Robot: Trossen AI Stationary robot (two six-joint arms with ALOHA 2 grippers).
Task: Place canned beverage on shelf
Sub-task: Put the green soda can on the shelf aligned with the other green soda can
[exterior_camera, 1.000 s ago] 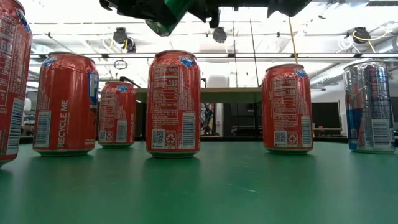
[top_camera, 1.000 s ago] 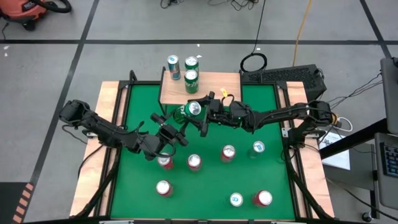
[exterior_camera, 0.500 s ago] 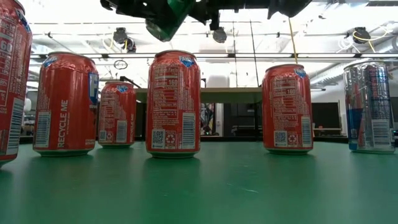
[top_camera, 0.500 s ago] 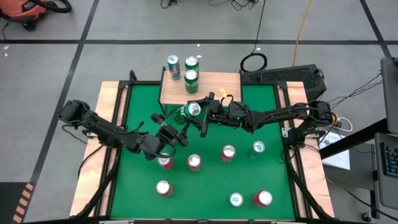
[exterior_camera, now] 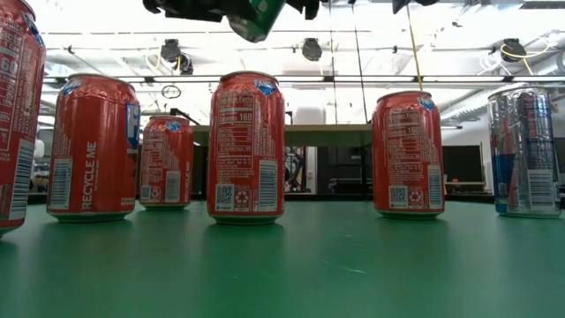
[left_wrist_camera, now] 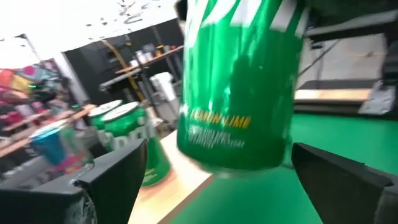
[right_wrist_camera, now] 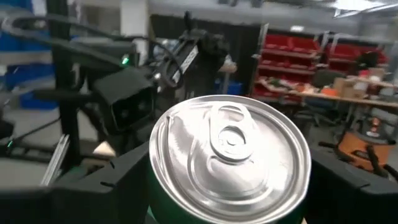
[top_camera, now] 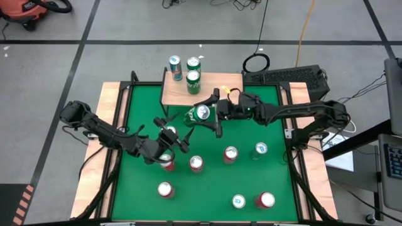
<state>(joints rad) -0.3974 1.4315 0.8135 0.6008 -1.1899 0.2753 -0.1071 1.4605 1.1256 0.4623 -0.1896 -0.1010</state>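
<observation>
Green can (top_camera: 201, 114) shifted slightly right; right claw (top_camera: 210, 117) gripping; red cans (top_camera: 196, 163) below.

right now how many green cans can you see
3. Two green cans stand on the shelf: one at its back edge, one just in front. The third is held by the right gripper above the table.
</observation>
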